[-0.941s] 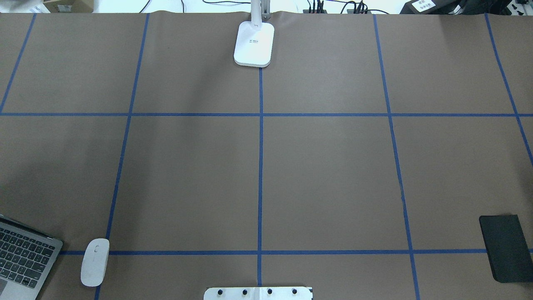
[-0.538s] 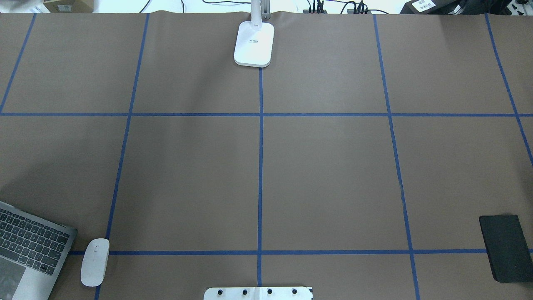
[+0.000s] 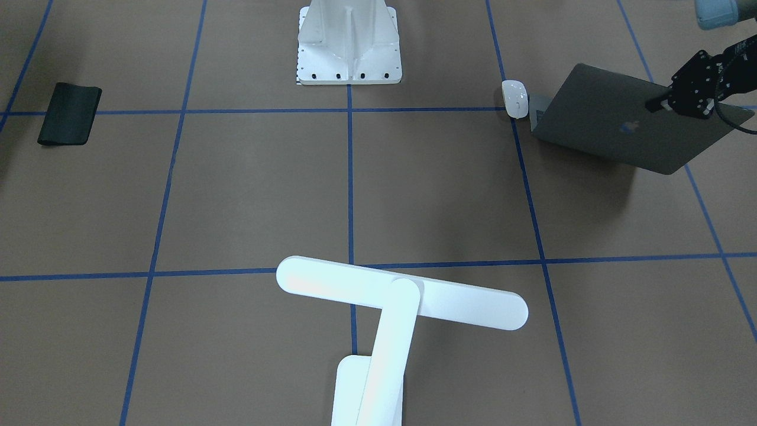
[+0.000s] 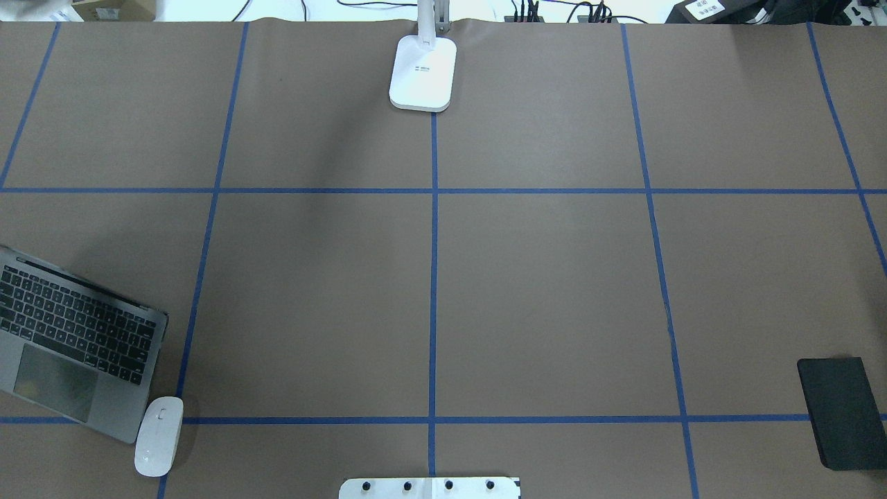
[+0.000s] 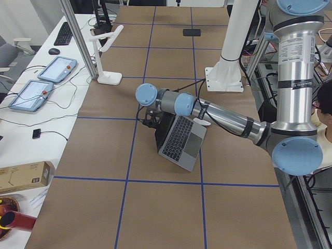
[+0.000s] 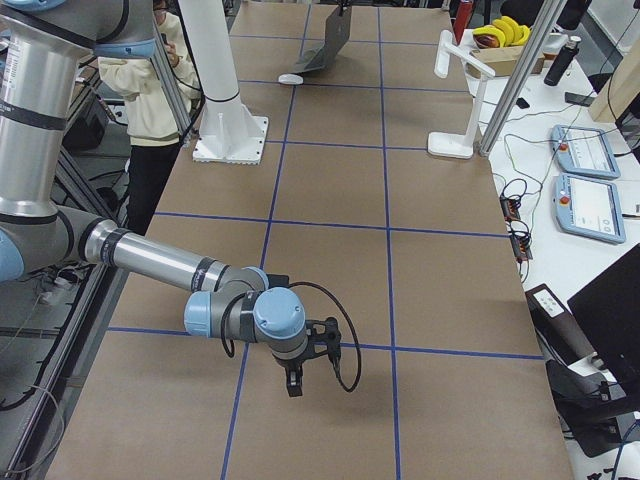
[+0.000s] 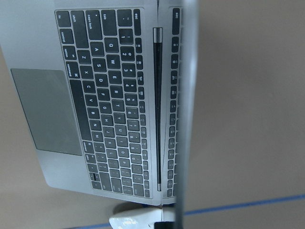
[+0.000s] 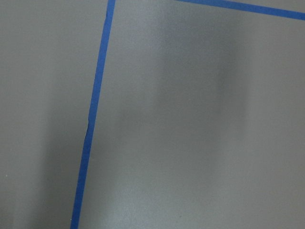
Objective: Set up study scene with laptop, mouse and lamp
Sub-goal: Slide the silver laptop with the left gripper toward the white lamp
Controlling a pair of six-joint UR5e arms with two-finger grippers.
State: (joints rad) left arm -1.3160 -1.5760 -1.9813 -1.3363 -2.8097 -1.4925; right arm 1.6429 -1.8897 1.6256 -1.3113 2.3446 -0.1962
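exterior front-facing: left gripper clamped on the laptop lid near its apple-shaped logo, key markings not readable, right gripper with jaws impossible to tell.

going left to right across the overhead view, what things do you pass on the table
laptop → mouse → lamp → black mat

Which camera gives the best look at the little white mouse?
The overhead view: the mouse shows whole, beside a corner of the laptop. The front-facing view shows it whole but smaller; the right side view, a far speck; the left wrist view, only an edge.
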